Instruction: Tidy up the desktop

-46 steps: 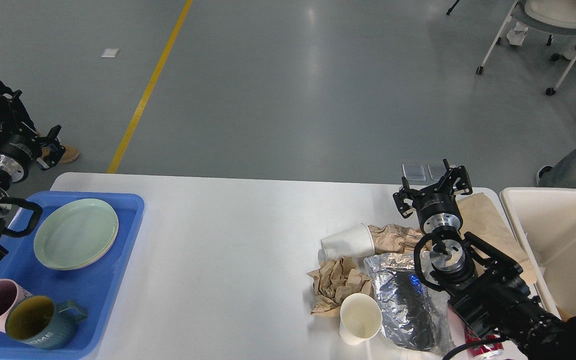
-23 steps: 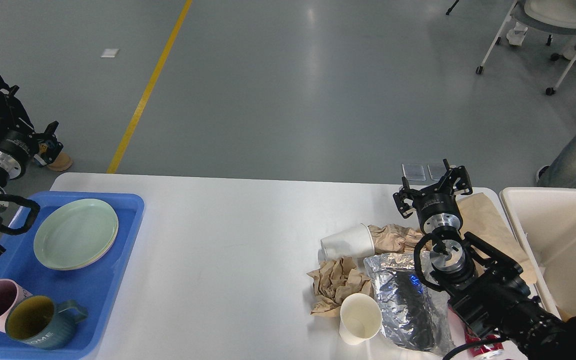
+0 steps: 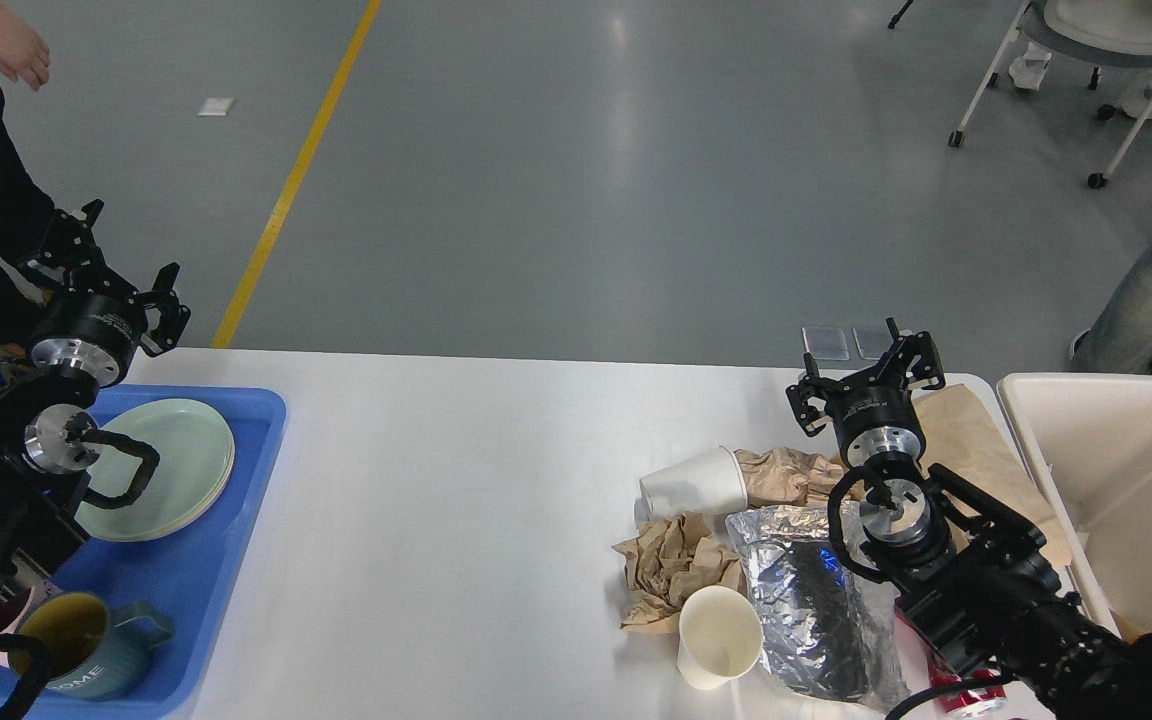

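The left gripper (image 3: 104, 262) has swung in from the far left edge over the last second and now hangs above the back left corner of the desk (image 3: 456, 480), its arm crossing the blue tray (image 3: 226, 500) and covering part of the green plates (image 3: 191, 450). Its fingers look spread and hold nothing. The pink mug seen earlier is now hidden behind the arm; the teal mug (image 3: 86, 650) shows at the tray's near end. That arm seems to be moving in over the tray, which suggests the crockery comes next.

The middle of the desk is bare and gives wide room to sweep across. To the right lie a tipped paper cup (image 3: 696, 485), crumpled brown paper (image 3: 671, 565), an upright paper cup (image 3: 721, 635) and a foil bag (image 3: 801, 590), packed close together and touching.

The right gripper (image 3: 868, 385) has not moved; it hovers open and empty behind the pile, near the desk's back edge. The cream bin (image 3: 1116, 480) stands just beside the right edge, so the carry looks short. A person stands near each side.
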